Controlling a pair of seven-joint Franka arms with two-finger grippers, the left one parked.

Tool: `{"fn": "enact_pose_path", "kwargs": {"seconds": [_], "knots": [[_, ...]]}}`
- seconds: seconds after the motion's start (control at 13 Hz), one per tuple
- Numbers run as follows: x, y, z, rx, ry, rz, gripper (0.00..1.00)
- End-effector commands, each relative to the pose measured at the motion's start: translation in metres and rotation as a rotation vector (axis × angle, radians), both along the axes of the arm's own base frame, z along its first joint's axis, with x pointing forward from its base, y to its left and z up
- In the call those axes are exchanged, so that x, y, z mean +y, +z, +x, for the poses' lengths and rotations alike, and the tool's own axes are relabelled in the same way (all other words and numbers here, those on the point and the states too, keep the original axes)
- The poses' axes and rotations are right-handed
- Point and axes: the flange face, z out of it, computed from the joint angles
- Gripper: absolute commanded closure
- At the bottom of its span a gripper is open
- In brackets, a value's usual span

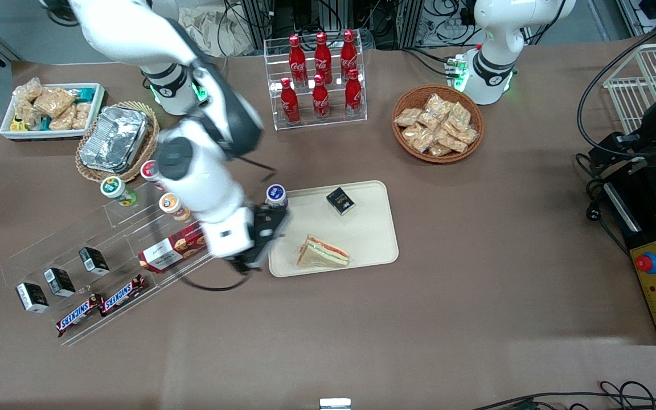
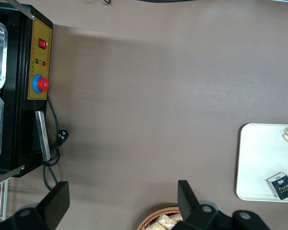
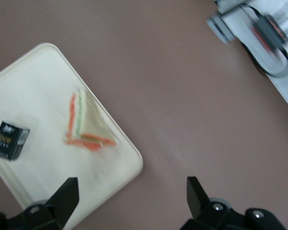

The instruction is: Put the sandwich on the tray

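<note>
Since the sandwich (image 1: pixel 323 252) already rests on the tray (image 1: pixel 369 232), near the tray's edge closest to the front camera, I read the placing as done — nothing of it hangs over the rim. My gripper (image 1: pixel 263 239) hangs just off the tray's edge toward the working arm's end of the table, above bare tabletop, holding nothing. In the right wrist view its two fingers (image 3: pixel 67 195) stand wide apart with only tray and table showing between them, so it has let go and sits clear of the wrap.

A small black box (image 1: pixel 340 201) shares the tray, farther from the front camera than the sandwich and well apart from it; the two don't crowd each other.

The sandwich rests on a narrow side, filling stripes facing up — I'd judge that stable enough for a wedge, since it stands by itself.

A purple-capped bottle (image 1: pixel 276 195) stands just beside the tray and close to my wrist. Any retreat should go upward first, I think, so the arm doesn't clip that bottle or the biscuit box (image 1: pixel 171 252) beside it.
</note>
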Motion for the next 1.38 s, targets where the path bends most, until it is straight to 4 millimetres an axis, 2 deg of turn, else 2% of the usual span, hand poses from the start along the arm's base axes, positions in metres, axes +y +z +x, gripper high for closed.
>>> {"fn": "enact_pose_path", "kwargs": {"seconds": [0.0, 0.08, 0.23, 0.38, 0.54, 0.69, 0.85, 0.92, 1.31], "knots": [[-0.077, 0.059, -0.005, 0.046, -0.132, 0.03, 0.0], [-0.103, 0.076, -0.009, 0.066, -0.212, 0.024, 0.0], [-0.164, 0.087, -0.016, 0.172, -0.342, 0.002, 0.0], [-0.235, 0.1, -0.022, 0.223, -0.458, -0.001, 0.0], [-0.286, 0.116, -0.028, 0.204, -0.565, -0.024, 0.0], [-0.296, 0.139, -0.052, 0.241, -0.696, -0.08, 0.0], [-0.293, 0.166, -0.074, 0.236, -0.746, -0.105, 0.0], [-0.291, 0.173, -0.078, 0.227, -0.769, -0.103, 0.0], [-0.293, 0.173, -0.073, 0.205, -0.791, -0.133, 0.0]]}}
